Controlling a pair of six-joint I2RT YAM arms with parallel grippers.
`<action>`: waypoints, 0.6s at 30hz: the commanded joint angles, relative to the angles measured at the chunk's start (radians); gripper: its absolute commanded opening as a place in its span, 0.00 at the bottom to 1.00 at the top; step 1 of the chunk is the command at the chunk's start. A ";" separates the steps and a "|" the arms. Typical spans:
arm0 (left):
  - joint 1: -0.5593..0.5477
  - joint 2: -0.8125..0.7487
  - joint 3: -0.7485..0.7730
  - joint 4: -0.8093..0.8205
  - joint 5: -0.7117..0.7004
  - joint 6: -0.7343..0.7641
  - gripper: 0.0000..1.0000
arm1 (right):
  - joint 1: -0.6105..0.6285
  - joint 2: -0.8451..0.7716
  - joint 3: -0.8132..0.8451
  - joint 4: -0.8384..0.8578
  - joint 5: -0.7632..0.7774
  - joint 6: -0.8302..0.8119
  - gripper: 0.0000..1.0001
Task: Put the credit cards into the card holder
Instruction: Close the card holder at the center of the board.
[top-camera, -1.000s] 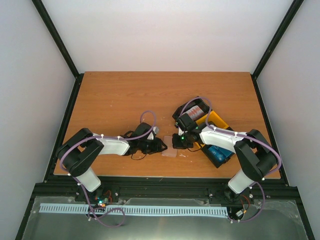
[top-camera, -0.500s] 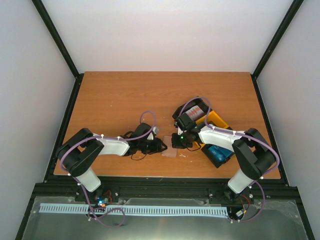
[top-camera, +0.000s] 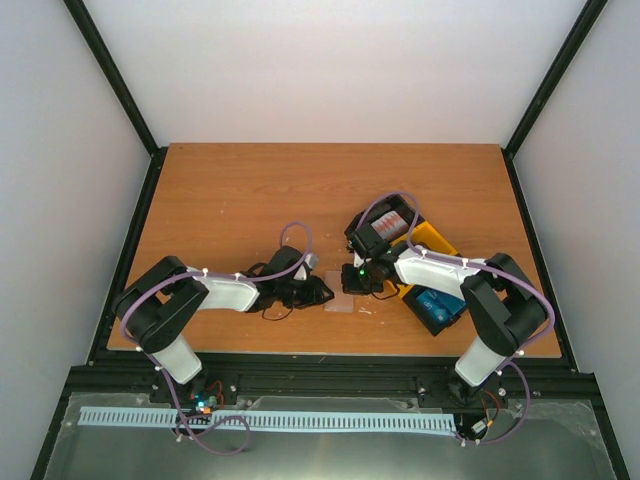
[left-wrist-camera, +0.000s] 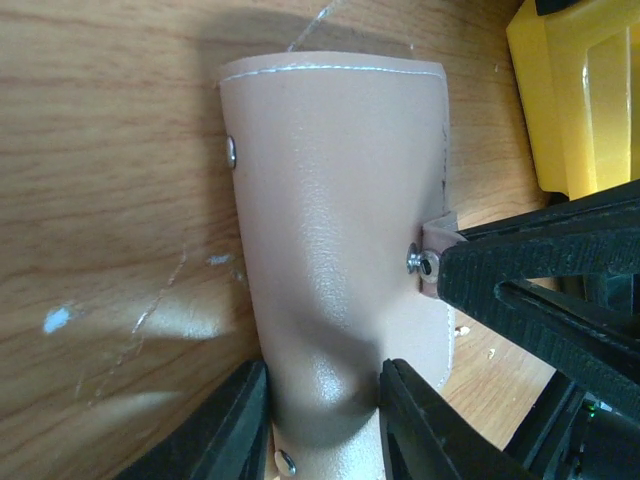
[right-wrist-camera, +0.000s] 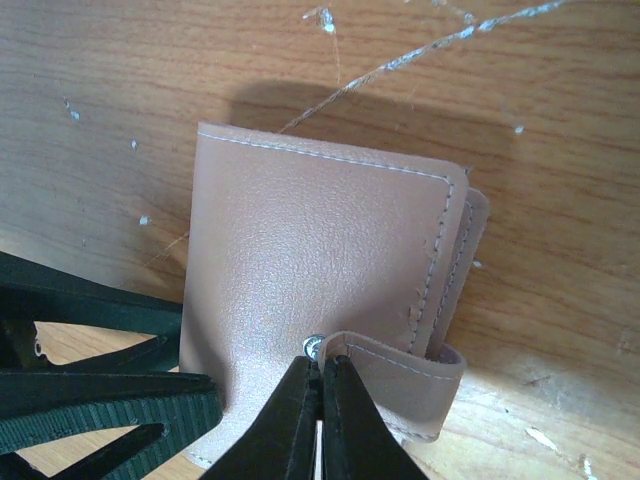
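The tan, flat, leather-look folding card holder (left-wrist-camera: 340, 200) lay folded on the brown wooden table (top-camera: 220, 210), between the two arms and just beside the black-and-yellow plastic tray (top-camera: 432, 240). The left gripper (left-wrist-camera: 322, 425) pinched the holder's near end, the skin bulging between its black fingers. The right gripper (right-wrist-camera: 321, 372), its fingers pressed almost together, nipped the small snap tab (right-wrist-camera: 400, 372) at the holder's edge. Red credit cards (top-camera: 396, 222) and blue ones lay in the tray's compartments.
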 joint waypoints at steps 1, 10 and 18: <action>-0.005 0.071 -0.049 -0.137 -0.051 0.009 0.32 | -0.003 0.011 0.021 0.009 0.024 0.014 0.04; -0.005 0.075 -0.059 -0.129 -0.054 0.010 0.32 | -0.003 0.027 0.029 0.012 -0.006 -0.010 0.07; -0.004 0.070 -0.062 -0.128 -0.054 0.009 0.32 | -0.003 0.029 0.032 0.014 -0.022 -0.011 0.16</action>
